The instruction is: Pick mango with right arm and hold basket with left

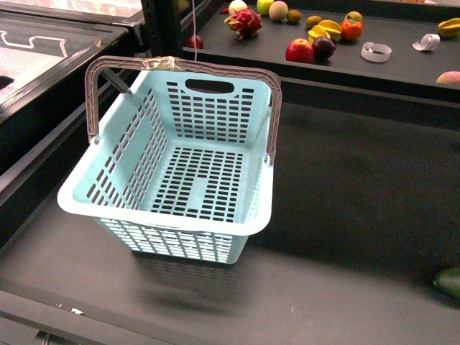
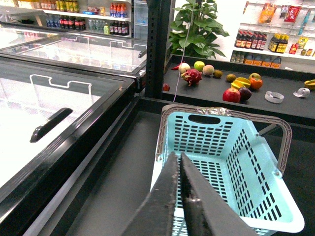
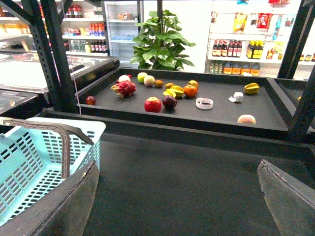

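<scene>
Pale blue slotted basket (image 1: 72, 198) fills the middle of the front view. It is tilted, its floor is bare, and one grey-brown handle is raised. Neither arm shows here. A peach-yellow oval at the frame edge lies on the raised shelf (image 1: 402, 68) beyond, cut off by the border. A dark green fruit (image 1: 447, 282) sits on the lower surface and is the target, the mango.

Left wrist view: left gripper (image 2: 177, 157) has its two black fingers pressed together with nothing between them. Basket (image 2: 206, 137) lies directly ahead of and below the tips. Whether they touch its near rim cannot be told. There is no grasp on rim or handle.

Right wrist view: right gripper (image 3: 177, 167) stands wide apart and empty. The peach-yellow fruit rests well ahead of the jaws, up on the shelf. It lies alone, apart from the tape roll (image 3: 204, 103) and the star fruit (image 3: 252, 88) beyond it, and toward the finger farther from the basket (image 3: 29, 162).

Assessment: approach stage, with neither hold made. Next, the right arm needs to reach down to the lower surface, centre its jaws on the mango and close gently on the smooth skin. The left must part its fingers before taking a handle or rim.
</scene>
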You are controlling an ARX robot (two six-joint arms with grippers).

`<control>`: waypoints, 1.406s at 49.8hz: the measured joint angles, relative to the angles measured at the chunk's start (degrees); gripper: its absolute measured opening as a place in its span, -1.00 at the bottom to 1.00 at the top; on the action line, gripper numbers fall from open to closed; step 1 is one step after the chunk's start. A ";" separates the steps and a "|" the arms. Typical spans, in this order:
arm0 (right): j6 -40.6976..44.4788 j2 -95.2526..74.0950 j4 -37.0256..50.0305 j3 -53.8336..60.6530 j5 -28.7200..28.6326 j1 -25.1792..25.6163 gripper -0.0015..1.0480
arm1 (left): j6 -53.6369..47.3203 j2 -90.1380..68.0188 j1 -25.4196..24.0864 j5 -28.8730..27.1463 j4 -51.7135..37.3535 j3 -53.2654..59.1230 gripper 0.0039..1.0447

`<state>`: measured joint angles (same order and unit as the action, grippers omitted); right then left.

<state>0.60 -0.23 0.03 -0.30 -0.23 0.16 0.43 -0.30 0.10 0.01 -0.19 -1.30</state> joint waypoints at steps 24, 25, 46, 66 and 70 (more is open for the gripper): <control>0.00 0.00 0.00 0.00 0.00 0.00 0.84 | -0.04 0.00 0.00 0.00 0.00 0.00 0.84; 0.00 0.00 0.00 0.00 0.00 0.00 0.84 | -0.07 0.00 0.00 0.00 0.00 0.00 0.84; 0.00 0.00 0.00 0.00 -0.07 -0.02 0.84 | 25.73 -36.65 4.98 -29.33 -18.18 -3.85 0.85; 0.00 0.00 0.00 0.00 0.00 -0.04 0.84 | 50.51 -92.83 11.17 -21.22 -34.80 -30.97 0.85; 0.00 0.00 0.00 0.00 0.00 -0.04 0.84 | 53.18 -97.81 12.20 -19.71 -34.82 -35.15 0.85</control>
<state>0.60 -0.23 0.03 -0.30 -0.23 0.12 53.60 -98.10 12.29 -19.70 -35.00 -36.45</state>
